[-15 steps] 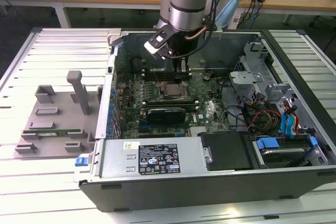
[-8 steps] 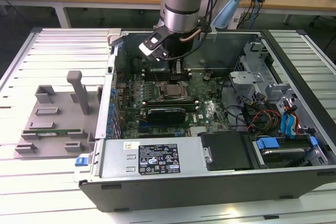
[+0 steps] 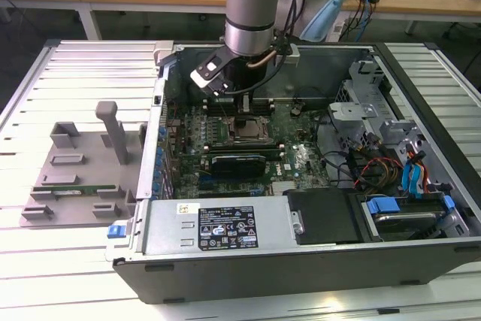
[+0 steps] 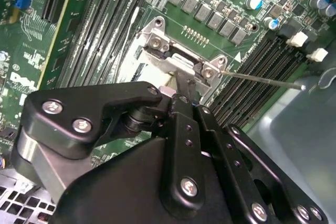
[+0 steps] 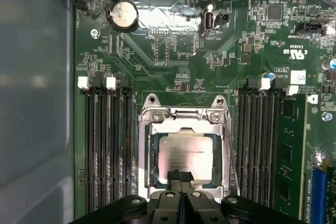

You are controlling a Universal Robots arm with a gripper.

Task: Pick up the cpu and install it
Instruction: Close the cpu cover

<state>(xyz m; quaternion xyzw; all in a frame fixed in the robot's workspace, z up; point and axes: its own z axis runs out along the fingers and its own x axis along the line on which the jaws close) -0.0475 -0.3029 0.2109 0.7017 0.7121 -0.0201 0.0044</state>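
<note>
Arm (image 3: 252,5) in the exterior view reaches into the open computer case (image 3: 225,261) on the table (image 3: 83,73). In the second wrist view the hand (image 4: 178,90) meets the socket (image 4: 181,61). In the first wrist view the cpu (image 5: 185,153) lies flat in that socket (mid-motherboard (image 5: 173,66)), with the fingertips (image 5: 176,178) clenched together at its edge.

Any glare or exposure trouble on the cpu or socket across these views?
First wrist view: glare washes out the cpu lid, and the claw covers its near edge. Second wrist view: bright reflection on the socket frame, with the claw dark in front. Exterior view: the slatted table is overexposed, and inside the computer case it is dimmer.
</note>
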